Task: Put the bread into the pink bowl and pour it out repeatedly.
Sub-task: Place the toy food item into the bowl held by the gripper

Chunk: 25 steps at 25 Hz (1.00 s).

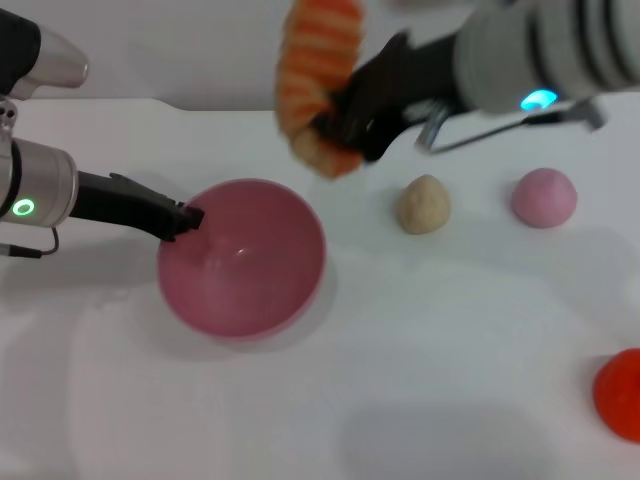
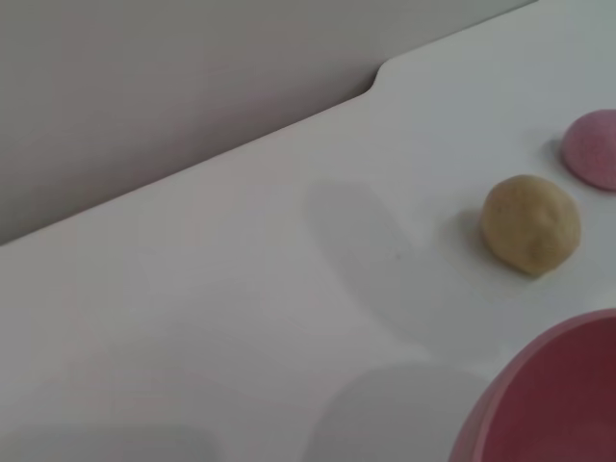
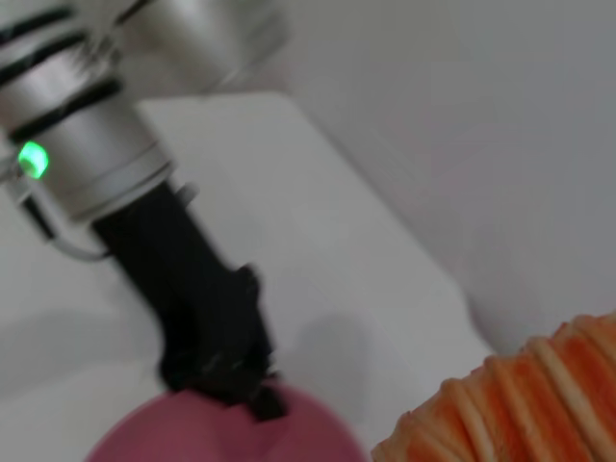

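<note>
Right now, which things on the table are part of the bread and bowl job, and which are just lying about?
In the job:
bread, held up by the right gripper
pink bowl, left gripper on its rim

Lying about:
beige lump
small pink dome
red object at the table's edge

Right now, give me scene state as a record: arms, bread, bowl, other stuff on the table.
left gripper: jaws shut on the far-left rim of the pink bowl
right gripper: raised, jaws shut on the bread
bread: in the air, behind and above the bowl's far-right rim, not in it
pink bowl: upright, held just above the white table, empty
beige lump: on the table, right of the bowl
pink dome: right of the lump, apart from it
red object: at the right edge, cut off
</note>
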Available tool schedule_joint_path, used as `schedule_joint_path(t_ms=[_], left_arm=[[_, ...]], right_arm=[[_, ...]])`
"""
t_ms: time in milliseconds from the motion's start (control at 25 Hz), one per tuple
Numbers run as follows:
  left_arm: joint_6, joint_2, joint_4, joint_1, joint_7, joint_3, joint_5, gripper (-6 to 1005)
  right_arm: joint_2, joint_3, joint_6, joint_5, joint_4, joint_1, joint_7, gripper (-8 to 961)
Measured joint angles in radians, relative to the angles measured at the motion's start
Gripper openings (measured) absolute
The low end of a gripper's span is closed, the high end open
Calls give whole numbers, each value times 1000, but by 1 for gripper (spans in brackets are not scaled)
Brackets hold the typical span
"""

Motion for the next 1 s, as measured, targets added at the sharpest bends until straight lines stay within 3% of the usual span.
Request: schedule_joint_path(t_ms=[360,760,1000], left_arm=[[0,0,-3,-21,-1,29,-19,48],[-17,0,-42,-51,9,39,-23,47],[-30,2,-52,-52,10,38,-18,47]], right_arm=[[-2,-136,65,11,111,4,-36,138],[-3,-170,88,32,126,10,-63,125],[-3,-179,92,32,122,18,-65,360]])
